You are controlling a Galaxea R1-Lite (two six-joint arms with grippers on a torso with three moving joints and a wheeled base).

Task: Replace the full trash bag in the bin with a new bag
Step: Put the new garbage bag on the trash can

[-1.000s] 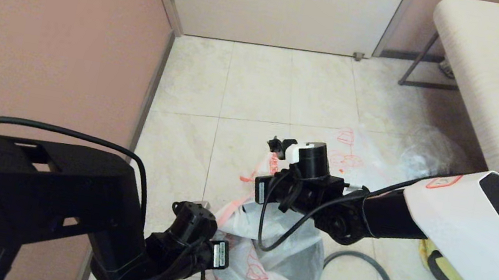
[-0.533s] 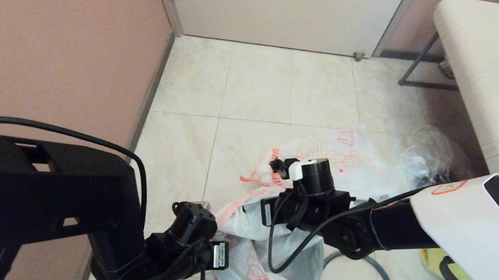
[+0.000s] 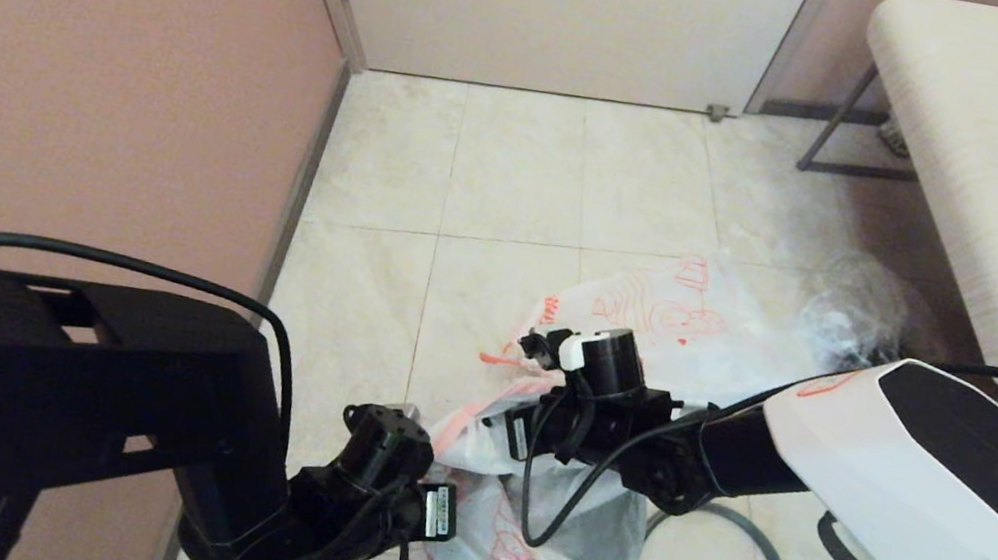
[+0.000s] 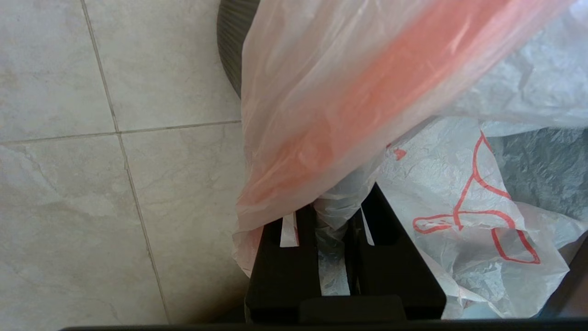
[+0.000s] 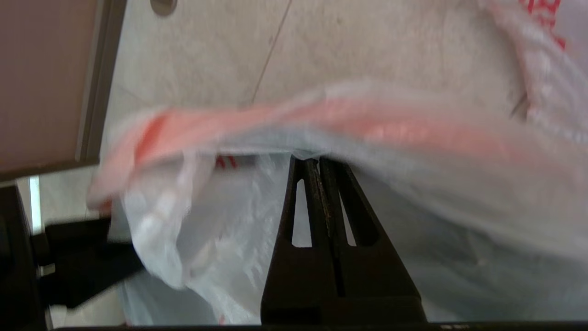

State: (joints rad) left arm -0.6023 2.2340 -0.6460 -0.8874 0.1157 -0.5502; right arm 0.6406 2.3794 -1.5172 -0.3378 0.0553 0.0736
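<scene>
Right gripper (image 3: 539, 346) has swung nearer, drawing the new bag (image 3: 546, 542) over the bin (image 4: 229, 41) by the wall.
Both pinch its rim; left gripper (image 4: 331, 216) anchors the near edge, so the mouth spreads.

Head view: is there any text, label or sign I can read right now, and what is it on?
None can be read with certainty.
New bag: red print along its lower edge, too blurred to read.
Full bag: red line drawings, no clear words.
White stickers on the left wrist and right wrist: too small to read.
Right arm cover: red outlined mark, unreadable.
</scene>
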